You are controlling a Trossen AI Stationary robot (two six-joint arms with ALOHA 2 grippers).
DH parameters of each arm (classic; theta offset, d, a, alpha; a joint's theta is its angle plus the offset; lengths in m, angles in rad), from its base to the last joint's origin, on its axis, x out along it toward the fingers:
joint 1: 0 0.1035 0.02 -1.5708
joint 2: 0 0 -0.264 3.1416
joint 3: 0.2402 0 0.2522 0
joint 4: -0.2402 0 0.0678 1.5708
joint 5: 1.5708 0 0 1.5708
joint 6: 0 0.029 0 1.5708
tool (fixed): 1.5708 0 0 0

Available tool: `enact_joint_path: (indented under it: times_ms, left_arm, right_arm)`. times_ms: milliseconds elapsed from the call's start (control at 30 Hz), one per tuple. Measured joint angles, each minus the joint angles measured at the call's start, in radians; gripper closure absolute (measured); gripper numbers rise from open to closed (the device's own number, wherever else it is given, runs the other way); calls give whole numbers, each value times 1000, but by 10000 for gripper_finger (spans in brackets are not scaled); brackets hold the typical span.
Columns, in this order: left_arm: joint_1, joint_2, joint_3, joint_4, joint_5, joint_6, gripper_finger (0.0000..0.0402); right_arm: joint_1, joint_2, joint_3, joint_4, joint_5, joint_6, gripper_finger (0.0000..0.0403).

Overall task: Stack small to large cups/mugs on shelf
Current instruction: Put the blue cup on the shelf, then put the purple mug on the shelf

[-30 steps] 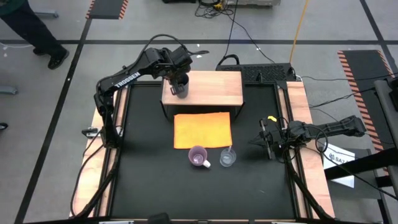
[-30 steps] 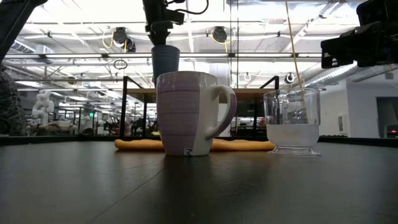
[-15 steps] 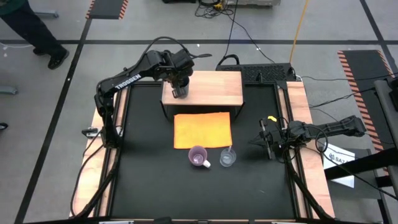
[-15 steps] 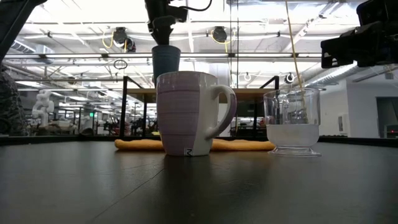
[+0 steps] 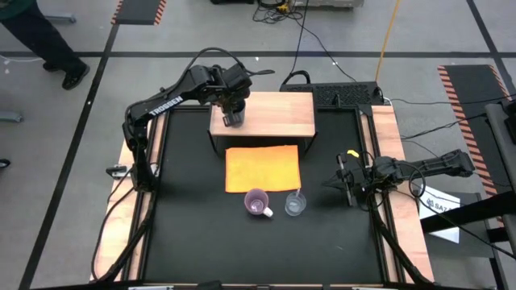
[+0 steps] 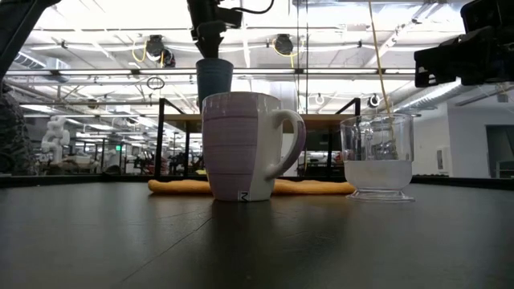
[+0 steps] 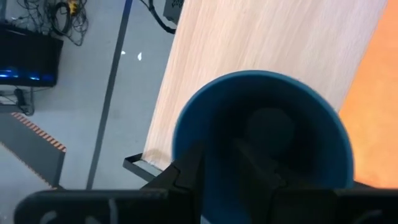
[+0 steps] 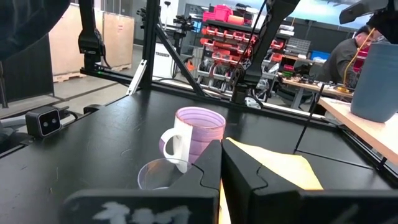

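Observation:
The dark blue tumbler [image 5: 234, 116] stands upright at the left end of the wooden shelf [image 5: 278, 113], and my left gripper [image 5: 232, 103] is partly open in its mouth from above. It also shows in the low view [image 6: 214, 80] and the right wrist view [image 8: 379, 74]. The lilac mug [image 5: 257, 202] and the clear cup [image 5: 295, 205] stand side by side on the black table in front of the shelf. My right gripper [image 5: 342, 182] is shut and empty at the table's right side, level with the two cups. My left gripper reaches into the tumbler's mouth, with both fingers [image 7: 255, 163] inside the cup and spread apart. The fingers point down from above. The tumbler is upright, and its base looks set on the shelf top [image 8: 364, 124].
A flat orange sheet [image 5: 262, 167] lies on the table between the shelf and the two cups. Wooden rails [image 5: 397, 161] run along the table's left and right sides. A person's legs [image 5: 48, 40] show on the floor at the far left.
My left gripper has shifted slightly over the shelf's left end with the tumbler, and the tumbler has come more upright under it. For the last half second it has kept still.

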Motion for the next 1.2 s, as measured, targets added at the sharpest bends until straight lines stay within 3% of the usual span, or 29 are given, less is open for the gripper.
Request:
enact_joint_path:
  times_ms: [533,833,1000,1200]
  left_arm:
    - [0,-8,5,-35,-11,4,316]
    - [-10,-82,5,10,-29,7,316]
    - [-13,-130,7,18,58,4,316]
    - [-13,-138,7,-10,75,-13,316]
  right_arm:
    - [0,0,0,5,0,-1,403]
    - [0,0,0,5,0,-1,403]
    - [0,0,0,5,0,1,403]
    - [0,0,0,5,0,2,403]
